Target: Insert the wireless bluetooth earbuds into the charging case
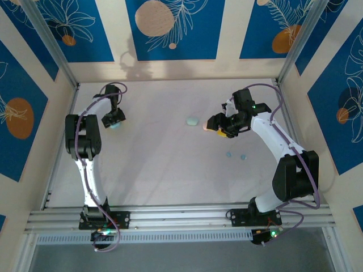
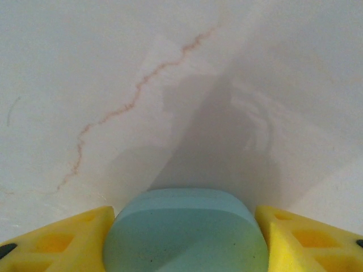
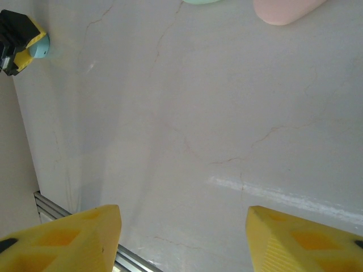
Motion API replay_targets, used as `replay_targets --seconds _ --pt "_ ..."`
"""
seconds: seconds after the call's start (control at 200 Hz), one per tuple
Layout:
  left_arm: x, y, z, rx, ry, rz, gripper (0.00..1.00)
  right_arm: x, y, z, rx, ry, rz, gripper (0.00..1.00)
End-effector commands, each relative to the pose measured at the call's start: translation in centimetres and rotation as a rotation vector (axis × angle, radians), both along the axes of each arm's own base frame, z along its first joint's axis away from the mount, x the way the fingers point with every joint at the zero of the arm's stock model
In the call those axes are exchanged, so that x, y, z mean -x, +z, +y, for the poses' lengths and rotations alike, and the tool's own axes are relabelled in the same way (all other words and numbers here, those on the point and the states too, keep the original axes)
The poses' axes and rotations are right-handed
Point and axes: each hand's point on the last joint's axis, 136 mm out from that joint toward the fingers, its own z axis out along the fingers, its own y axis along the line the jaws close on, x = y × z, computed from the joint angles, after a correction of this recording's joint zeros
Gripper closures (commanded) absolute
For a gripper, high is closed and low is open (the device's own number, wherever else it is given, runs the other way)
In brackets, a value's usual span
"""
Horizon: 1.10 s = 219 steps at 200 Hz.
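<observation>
While the left claw [image 2: 182,218] grips a blue case [image 2: 184,243] at the tabletop's [image 1: 159,164] far left, the empty, open right claw [image 3: 182,212] would best centre over one of two blue earbuds [image 1: 228,153] lying nearby and pinch gently.

I could read no text, label, brand or number in any of my views. The wall panels [image 1: 170,28] carried only drawn leaves and circles, no letters. The case [image 2: 184,232] I saw up close had a plain face with no marking I could make out.
</observation>
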Motion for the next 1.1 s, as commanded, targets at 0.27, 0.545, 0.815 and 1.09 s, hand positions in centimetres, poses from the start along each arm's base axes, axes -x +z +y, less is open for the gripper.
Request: replay_targets --seconds 0.27,0.545,0.815,1.09 --pt "5.3 0.3 -12.6 0.058 -0.443 0.023 0.41 0.1 0.7 -0.7 -0.068 -0.051 0.009 0.4" --pt "10.5 -0.9 -21.3 0.073 -0.807 0.093 0.41 0.4 1.3 -3.4 -0.076 -0.121 -0.018 0.4" --pt "15.0 -1.0 -24.7 0.056 -1.017 0.082 0.41 0.5 2.2 -5.7 -0.108 -0.193 -0.042 0.4" --pt "17.7 -0.3 -28.7 -0.022 -1.288 0.025 0.4 0.7 3.1 -6.8 -0.119 -0.224 -0.066 0.4"
